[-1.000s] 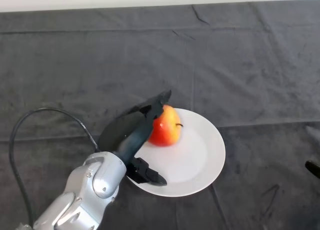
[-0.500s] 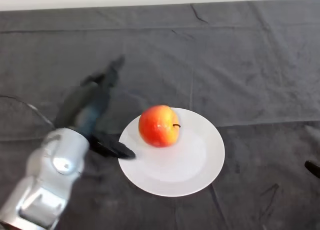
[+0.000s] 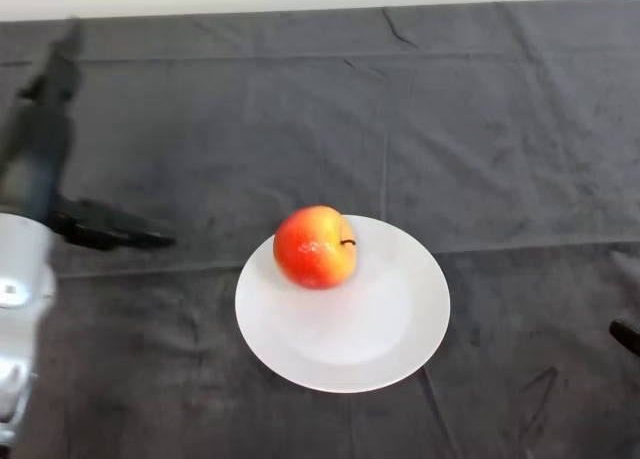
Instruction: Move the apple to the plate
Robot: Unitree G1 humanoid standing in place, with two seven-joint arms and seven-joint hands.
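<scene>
A red and yellow apple (image 3: 315,246) rests on the upper left part of a round white plate (image 3: 385,324) near the middle of the table, its stem pointing right. My left hand (image 3: 45,149) is at the far left edge of the head view, well away from the plate. Its fingers are straight and spread, the thumb sticking out to the right, and it holds nothing.
A dark grey cloth (image 3: 450,119) with creases covers the whole table. A small dark object (image 3: 626,334) pokes in at the right edge. The table's far edge runs along the top against a pale wall.
My hand has swung left and away from the plate, from beside the apple to the view's left edge. The apple stays on the plate.
</scene>
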